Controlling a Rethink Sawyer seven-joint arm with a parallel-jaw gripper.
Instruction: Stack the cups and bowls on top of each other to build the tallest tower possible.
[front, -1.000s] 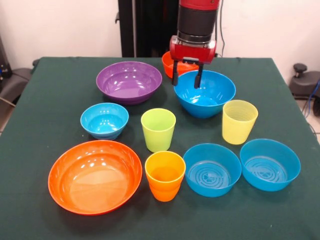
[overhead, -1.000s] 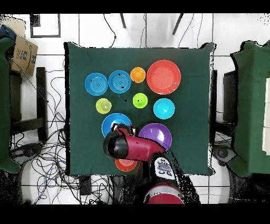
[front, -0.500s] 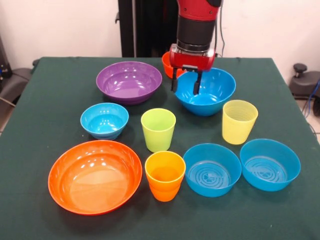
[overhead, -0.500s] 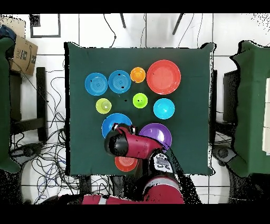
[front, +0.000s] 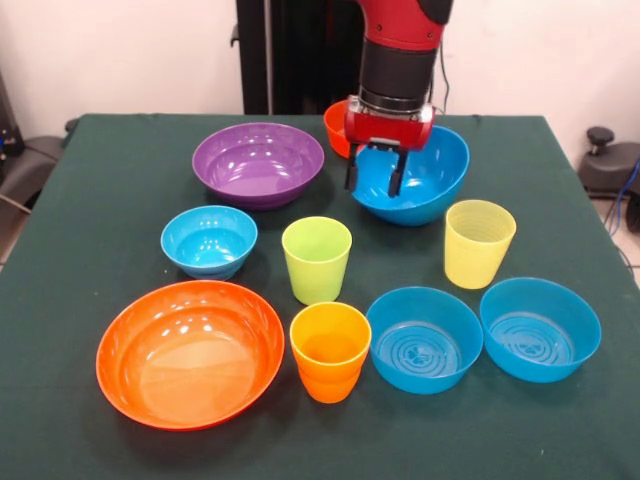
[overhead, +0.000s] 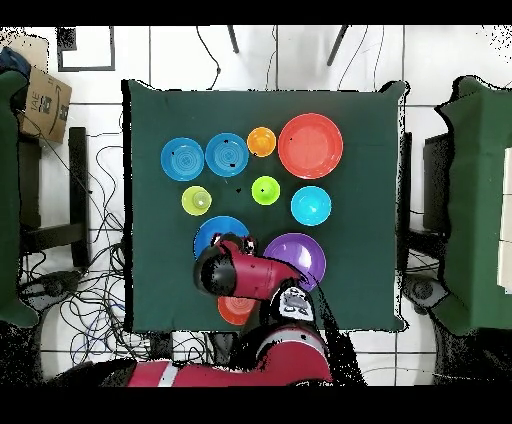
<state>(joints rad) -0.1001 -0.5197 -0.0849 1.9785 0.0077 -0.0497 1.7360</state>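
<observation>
My gripper comes down from above and is open at the near left rim of the large blue bowl, one finger inside and one outside. The bowl is tilted, its right side raised off the green table. The small orange bowl sits just behind the gripper and the large purple bowl to its left. The lime green cup, orange cup and pale yellow cup stand upright and apart. In the overhead view my arm covers part of the large blue bowl.
The large orange bowl lies at the front left and the small blue bowl behind it. Two medium blue bowls sit side by side at the front right. Chairs and cables surround the table in the overhead view.
The gripper has stayed open at the large blue bowl's rim and come down slightly. The bowl has tipped. Everything else stays put.
</observation>
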